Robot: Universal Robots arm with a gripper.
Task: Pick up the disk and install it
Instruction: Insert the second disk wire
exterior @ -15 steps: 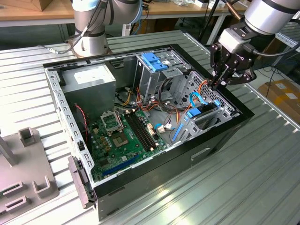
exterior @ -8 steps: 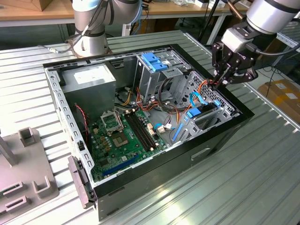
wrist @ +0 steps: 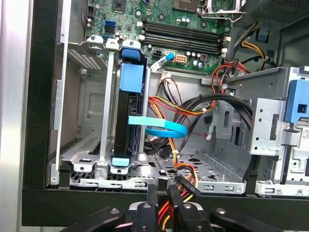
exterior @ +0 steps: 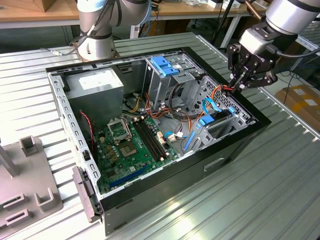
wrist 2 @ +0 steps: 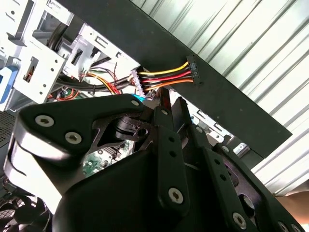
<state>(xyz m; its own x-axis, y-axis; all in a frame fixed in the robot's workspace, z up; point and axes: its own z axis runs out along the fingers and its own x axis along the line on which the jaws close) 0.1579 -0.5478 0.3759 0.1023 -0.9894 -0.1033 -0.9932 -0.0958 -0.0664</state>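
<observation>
my hand [exterior: 239, 86] hangs at the upper right of the exterior view, over the open computer case [exterior: 235, 145] rim, fingers nearly closed beside a bundle of coloured power wires [wrist: 186, 182], not the disk. the disk [wrist: 131, 121] stands on edge in its blue bracket, left of centre in the first wrist view, already in the bay of the case. i judge seating done, cabling apparently still unfinished
</observation>
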